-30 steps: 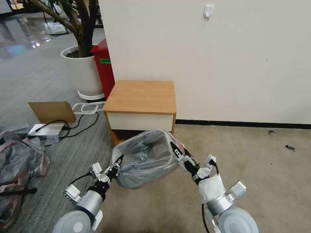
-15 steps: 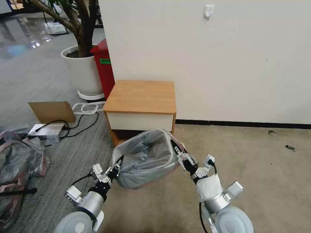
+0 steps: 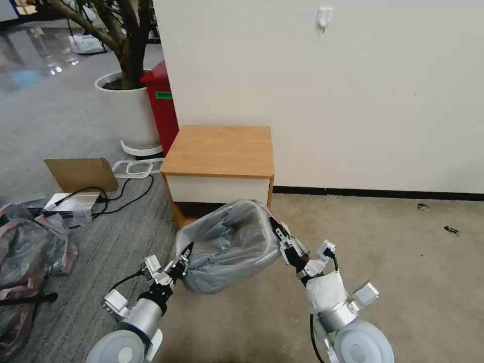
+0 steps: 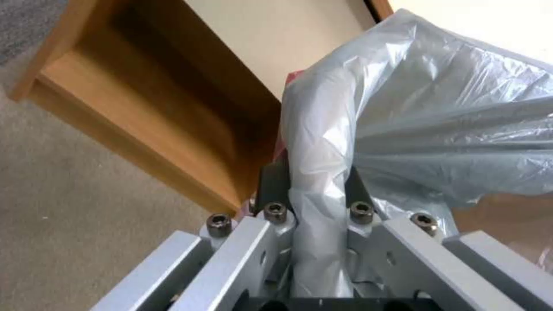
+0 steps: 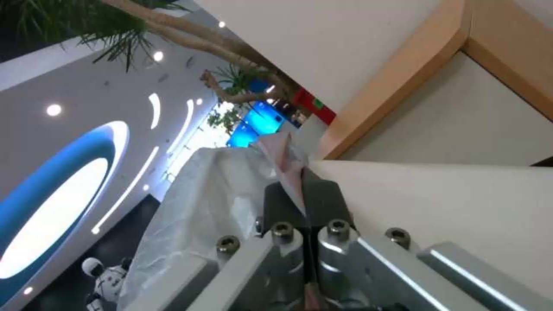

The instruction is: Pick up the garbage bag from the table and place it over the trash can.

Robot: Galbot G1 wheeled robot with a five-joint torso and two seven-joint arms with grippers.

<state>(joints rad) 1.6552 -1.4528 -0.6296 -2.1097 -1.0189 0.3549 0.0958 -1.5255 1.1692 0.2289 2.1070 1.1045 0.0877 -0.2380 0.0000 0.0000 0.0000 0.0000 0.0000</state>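
The left end effector (image 3: 184, 257) and right end effector (image 3: 278, 233) each pinch one side of the bag (image 3: 227, 247), holding its mouth wide between them to fit the can beneath.

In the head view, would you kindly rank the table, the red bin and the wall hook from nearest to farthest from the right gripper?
From the right gripper, shut on the garbage bag:
1. table, just behind the bag.
2. red bin, beyond the table, to the left.
3. wall hook, high on the wall.
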